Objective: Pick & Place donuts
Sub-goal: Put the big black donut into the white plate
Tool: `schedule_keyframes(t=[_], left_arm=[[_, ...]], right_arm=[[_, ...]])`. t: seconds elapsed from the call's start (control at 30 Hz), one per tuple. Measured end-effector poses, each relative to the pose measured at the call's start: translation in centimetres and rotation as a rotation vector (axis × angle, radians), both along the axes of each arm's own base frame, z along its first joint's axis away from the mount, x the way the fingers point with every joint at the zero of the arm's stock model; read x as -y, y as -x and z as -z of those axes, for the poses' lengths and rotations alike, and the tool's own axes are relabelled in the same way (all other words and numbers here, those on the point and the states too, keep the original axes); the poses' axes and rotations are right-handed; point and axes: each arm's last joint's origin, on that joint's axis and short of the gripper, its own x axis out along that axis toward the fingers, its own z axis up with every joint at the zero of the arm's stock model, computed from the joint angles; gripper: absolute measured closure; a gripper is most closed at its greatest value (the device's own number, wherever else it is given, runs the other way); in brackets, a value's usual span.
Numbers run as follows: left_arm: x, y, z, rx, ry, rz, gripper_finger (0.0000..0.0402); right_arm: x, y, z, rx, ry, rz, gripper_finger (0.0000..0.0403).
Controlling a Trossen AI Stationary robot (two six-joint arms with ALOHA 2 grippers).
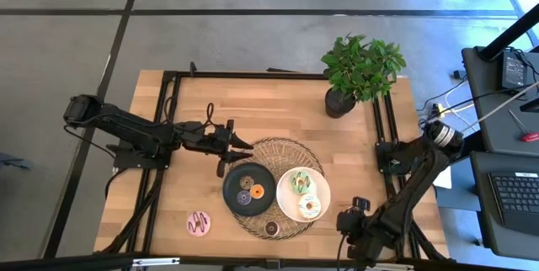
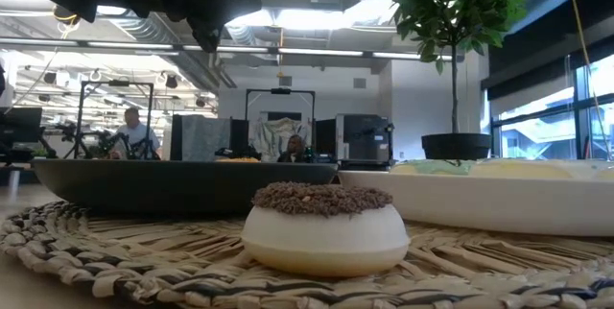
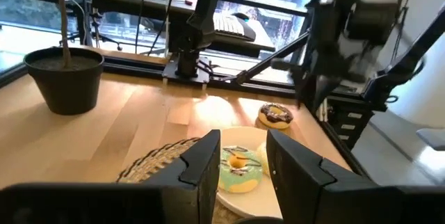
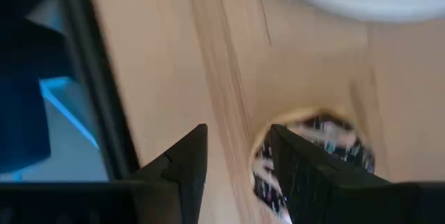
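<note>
A black plate (image 1: pixel 238 180) holds a purple donut (image 1: pixel 244 196) and an orange donut (image 1: pixel 257 191). A white plate (image 1: pixel 286 197) holds a green donut (image 1: pixel 301 182) and a cream donut (image 1: pixel 310 207). A chocolate-topped donut (image 1: pixel 271 228) sits on the woven mat, and a striped pink donut (image 1: pixel 199 221) lies on the bare table. My left gripper (image 1: pixel 242 148) hovers open over the mat's far-left edge. My right gripper (image 4: pixel 236 165), open, is low over another chocolate sprinkled donut (image 4: pixel 316 140) right of the white plate. One finger (image 4: pixel 299 175) partly covers that donut.
A round woven mat (image 1: pixel 282 149) lies under both plates. A potted plant (image 1: pixel 339 103) stands at the table's far right. Black frame rails (image 1: pixel 168 111) run along the table's left and right sides. Bare wood shows around the pink donut and on the far middle.
</note>
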Motion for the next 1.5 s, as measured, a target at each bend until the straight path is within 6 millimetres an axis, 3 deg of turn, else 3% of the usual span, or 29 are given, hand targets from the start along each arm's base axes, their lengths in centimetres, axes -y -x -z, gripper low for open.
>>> schedule_keyframes(t=[0.17, 0.43, 0.73, 1.0, 1.27, 1.5], left_arm=[[0.4, 0.1, 0.1, -0.007, 0.016, 0.017, 0.0283], [0.5, 0.1, 0.0, -0.001, 0.017, 0.018, 0.0288], [0.3, 0.0, 0.0, 0.008, -0.089, -0.009, 0.0288], [0.3, 0.0, 0.0, 0.008, -0.091, -0.009, 0.0284], [0.3, 0.0, 0.0, 0.008, -0.091, -0.009, 0.0287], [0.3, 0.0, 0.0, 0.008, -0.091, -0.01, 0.0288]], right_arm=[[0.0, -0.3, 1.4, -0.094, 0.002, 0.05, 0.0244], [0.4, -0.3, 1.7, -0.164, 0.008, 0.183, 0.0244], [1.2, 0.3, 3.0, -0.188, 0.031, 0.264, 0.0244], [1.5, 0.6, 4.4, -0.187, 0.0, 0.263, 0.0244], [1.5, 0.5, 4.5, -0.181, -0.004, 0.263, 0.0245], [1.5, 0.5, 4.5, -0.181, -0.007, 0.278, 0.0296]])
